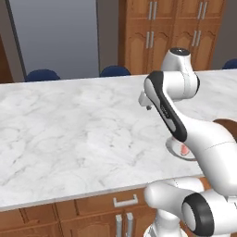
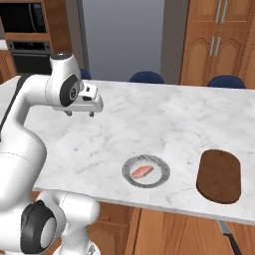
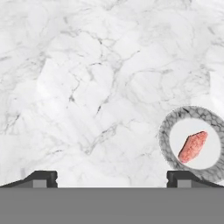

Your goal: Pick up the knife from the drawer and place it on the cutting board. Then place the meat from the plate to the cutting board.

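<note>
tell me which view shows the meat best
The hand view: the meat lies unobstructed on the plate. The right base view shows it smaller; in the left base view the arm hides most of it.

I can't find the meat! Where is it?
The meat lies in the middle of the plate on the marble counter, near its front edge. In the right base view, the cutting board sits to its right.
</note>
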